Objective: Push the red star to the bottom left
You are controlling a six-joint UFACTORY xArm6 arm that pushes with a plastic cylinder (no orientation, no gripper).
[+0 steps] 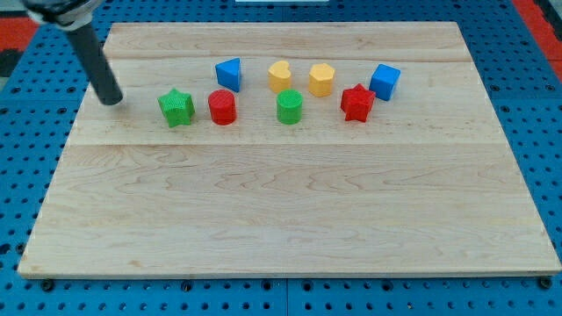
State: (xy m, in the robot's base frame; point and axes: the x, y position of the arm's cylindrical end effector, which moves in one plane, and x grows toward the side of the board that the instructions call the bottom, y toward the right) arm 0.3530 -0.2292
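Observation:
The red star (356, 103) lies on the wooden board (290, 219) at the upper right of the middle, touching or nearly touching the blue cube (385, 82) at its upper right. My tip (111, 99) rests on the board near the left edge, far to the left of the red star. The green star (176, 108) is the nearest block, a short way to the tip's right.
A red cylinder (222, 107) and a green cylinder (289, 107) lie in the same row as the stars. Behind them are a blue wedge-like block (228, 74), a yellow heart (279, 76) and a yellow hexagon (321, 80). Blue pegboard (544, 132) surrounds the board.

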